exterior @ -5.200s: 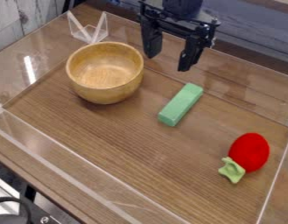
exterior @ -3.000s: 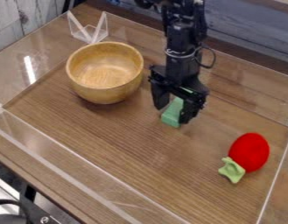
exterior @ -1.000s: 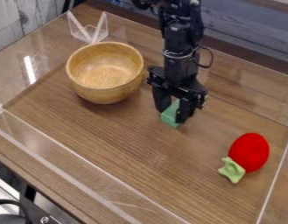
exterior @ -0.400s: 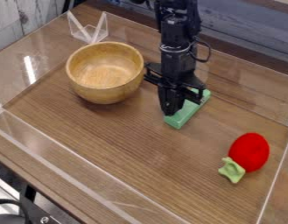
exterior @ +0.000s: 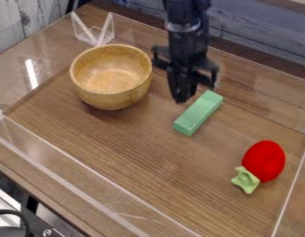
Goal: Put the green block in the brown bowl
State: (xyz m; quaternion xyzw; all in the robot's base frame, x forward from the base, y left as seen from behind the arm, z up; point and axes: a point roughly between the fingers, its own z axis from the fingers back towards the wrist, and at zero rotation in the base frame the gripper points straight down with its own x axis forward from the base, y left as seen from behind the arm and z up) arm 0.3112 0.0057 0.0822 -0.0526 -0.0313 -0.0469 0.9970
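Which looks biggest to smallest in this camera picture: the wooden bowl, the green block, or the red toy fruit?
1. brown bowl, clearly the largest.
2. and 3. green block and red toy fruit look about alike; the fruit sits nearer the camera, so I won't rank them.

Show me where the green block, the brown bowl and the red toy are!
green block (exterior: 198,113), camera view, middle of its top face
brown bowl (exterior: 112,88), camera view, front outer wall
red toy (exterior: 265,158), camera view, its round red body

Setting was a lab test bench: wood-grain table (exterior: 105,157) enclosed by clear acrylic walls (exterior: 44,176), with a robot arm (exterior: 185,28) mounted above.
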